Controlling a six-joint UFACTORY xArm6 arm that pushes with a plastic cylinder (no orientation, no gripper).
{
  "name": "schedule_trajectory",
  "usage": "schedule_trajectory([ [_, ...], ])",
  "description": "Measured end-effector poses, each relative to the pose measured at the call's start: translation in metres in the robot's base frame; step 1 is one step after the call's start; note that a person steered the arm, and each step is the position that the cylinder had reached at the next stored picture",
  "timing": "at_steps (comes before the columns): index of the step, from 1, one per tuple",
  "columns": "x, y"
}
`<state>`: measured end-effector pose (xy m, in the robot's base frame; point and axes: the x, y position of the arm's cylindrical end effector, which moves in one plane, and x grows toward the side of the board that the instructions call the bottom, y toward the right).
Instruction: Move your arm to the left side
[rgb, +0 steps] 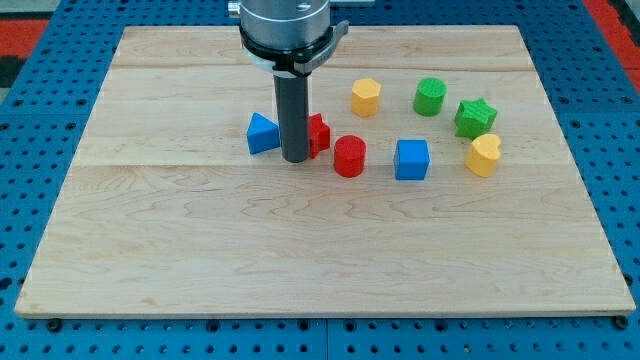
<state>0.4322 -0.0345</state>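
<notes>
So my tip (295, 159), the bottom end of the straight dark grey rod, sits on the light wooden board (200, 250) a bit left of centre and towards the far half. The rod stands upright, hanging from a round silver-and-black mount at the view's top. The tip is parked right between the blue triangular block (262, 133) on its left and the red block (317, 134) on its right, pretty much touching both.
</notes>
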Motion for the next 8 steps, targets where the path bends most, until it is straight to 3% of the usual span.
schedule_trajectory([
  [2,0.013,-0.068],
  [5,-0.011,-0.172],
  [7,-0.048,-0.202],
  [8,-0.024,-0.203],
])
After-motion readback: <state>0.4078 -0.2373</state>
